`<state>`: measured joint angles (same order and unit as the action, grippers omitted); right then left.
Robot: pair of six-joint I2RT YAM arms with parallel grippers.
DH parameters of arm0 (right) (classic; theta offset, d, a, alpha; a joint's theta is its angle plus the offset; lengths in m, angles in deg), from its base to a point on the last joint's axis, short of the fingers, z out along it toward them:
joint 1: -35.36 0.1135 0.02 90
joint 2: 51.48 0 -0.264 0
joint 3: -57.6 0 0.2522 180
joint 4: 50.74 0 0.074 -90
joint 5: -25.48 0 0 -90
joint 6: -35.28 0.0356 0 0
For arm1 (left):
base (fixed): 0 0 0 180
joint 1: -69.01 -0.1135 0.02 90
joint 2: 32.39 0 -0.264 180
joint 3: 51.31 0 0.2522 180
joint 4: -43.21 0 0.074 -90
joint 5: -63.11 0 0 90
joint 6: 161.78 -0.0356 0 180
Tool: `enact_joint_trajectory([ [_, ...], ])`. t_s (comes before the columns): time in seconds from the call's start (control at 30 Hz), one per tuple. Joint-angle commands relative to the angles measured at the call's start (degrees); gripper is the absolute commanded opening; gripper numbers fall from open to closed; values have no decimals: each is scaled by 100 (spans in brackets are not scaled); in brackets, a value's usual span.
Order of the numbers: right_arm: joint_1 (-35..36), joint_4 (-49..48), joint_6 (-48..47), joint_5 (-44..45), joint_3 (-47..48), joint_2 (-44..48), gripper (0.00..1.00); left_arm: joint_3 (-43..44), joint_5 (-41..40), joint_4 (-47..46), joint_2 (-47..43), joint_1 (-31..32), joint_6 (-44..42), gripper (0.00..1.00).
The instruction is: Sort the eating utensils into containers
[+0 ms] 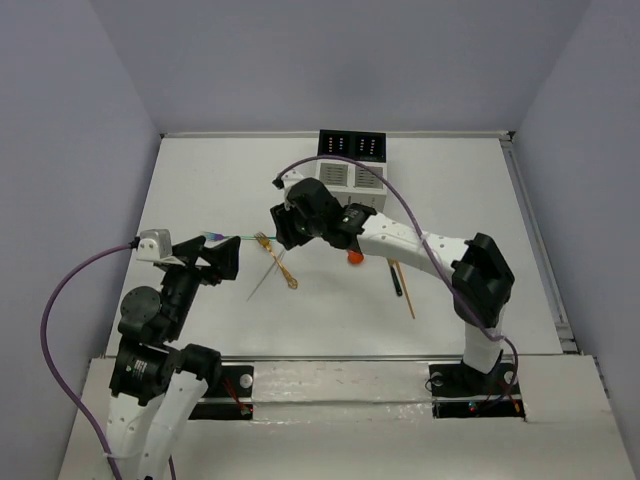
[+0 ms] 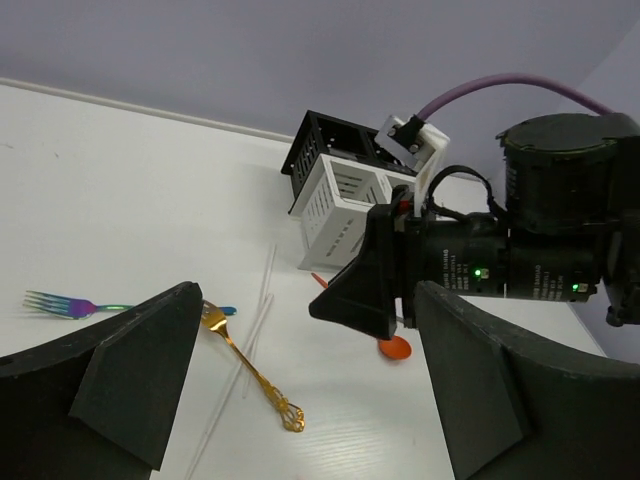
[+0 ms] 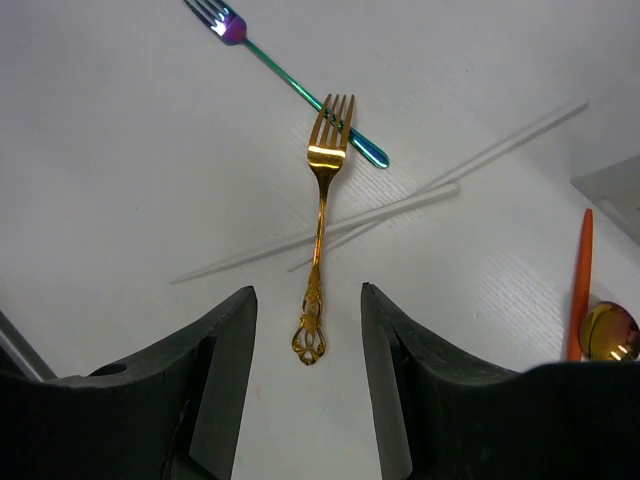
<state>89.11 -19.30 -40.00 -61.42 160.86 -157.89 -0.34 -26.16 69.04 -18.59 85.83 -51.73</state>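
Note:
A gold fork (image 3: pixel 320 215) lies on the white table, its tines over the handle of an iridescent fork (image 3: pixel 290 85) and its shaft across two white sticks (image 3: pixel 400 200). My right gripper (image 3: pixel 308 300) is open and hovers to the right of the gold fork, not touching it. From above, the right gripper (image 1: pixel 288 230) is just to the right of the gold fork (image 1: pixel 277 260). My left gripper (image 2: pixel 305 320) is open and empty, low at the left, facing the gold fork (image 2: pixel 245 365). The containers (image 1: pixel 350 165) stand at the back. An orange spoon (image 2: pixel 395 347) lies near them.
A wooden stick (image 1: pixel 405 290) and a black stick (image 1: pixel 396 280) lie to the right of the orange spoon (image 1: pixel 355 257). The right arm (image 1: pixel 420 250) stretches across the middle of the table. Purple cables loop over both arms. A raised rim edges the table.

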Motion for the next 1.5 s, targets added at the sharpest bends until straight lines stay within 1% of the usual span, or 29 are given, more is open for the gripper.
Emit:
enact_joint_trajectory([
  [0.0, 135, 122, -154, 315, 612, -563, 52, 111, -284, -136, -18, 14, 51, 99],
  [0.1, 188, 228, -250, 376, 1060, -924, 52, 120, -337, -127, -35, 14, 51, 99],
  [0.23, 302, 543, -417, 525, 1815, -1679, 52, 120, -328, -127, -36, 14, 43, 99],
  [0.4, 302, 790, -461, 727, 2369, -2287, 51, 128, -319, -135, -53, 14, 51, 99],
  [0.57, 302, 966, -453, 816, 2731, -2831, 50, 128, -311, -127, -79, 14, 42, 99],
  [0.8, 355, 1054, -409, 904, 2951, -3193, 47, 128, -319, -127, -115, 14, 51, 99],
  [0.93, 355, 984, -391, 895, 2969, -3333, 42, 128, -302, -144, -132, 14, 51, 99],
  [1.07, 355, 966, -365, 947, 3048, -3474, 35, 120, -302, -144, -132, 14, 51, 99],
  [1.13, 355, 931, -365, 974, 3039, -3492, 28, 120, -293, -135, -141, 14, 51, 99],
  [1.17, 355, 931, -365, 983, 3039, -3492, 23, 120, -302, -144, -141, 14, 60, 99],
  [1.23, 355, 905, -365, 1044, 3022, -3483, 18, 120, -302, -144, -141, 14, 60, 99],
  [1.27, 355, 896, -365, 1062, 3004, -3431, 15, 120, -302, -153, -141, 14, 60, 99],
  [1.4, 355, 668, -488, 1088, 2767, -3194, 10, 102, -293, -153, -141, 14, 69, 99],
  [1.43, 355, 554, -496, 1097, 2714, -3045, 7, 102, -302, -153, -124, 14, 69, 99],
  [1.47, 355, 484, -523, 1088, 2583, -2965, 7, 102, -310, -153, -123, 14, 69, 99],
])
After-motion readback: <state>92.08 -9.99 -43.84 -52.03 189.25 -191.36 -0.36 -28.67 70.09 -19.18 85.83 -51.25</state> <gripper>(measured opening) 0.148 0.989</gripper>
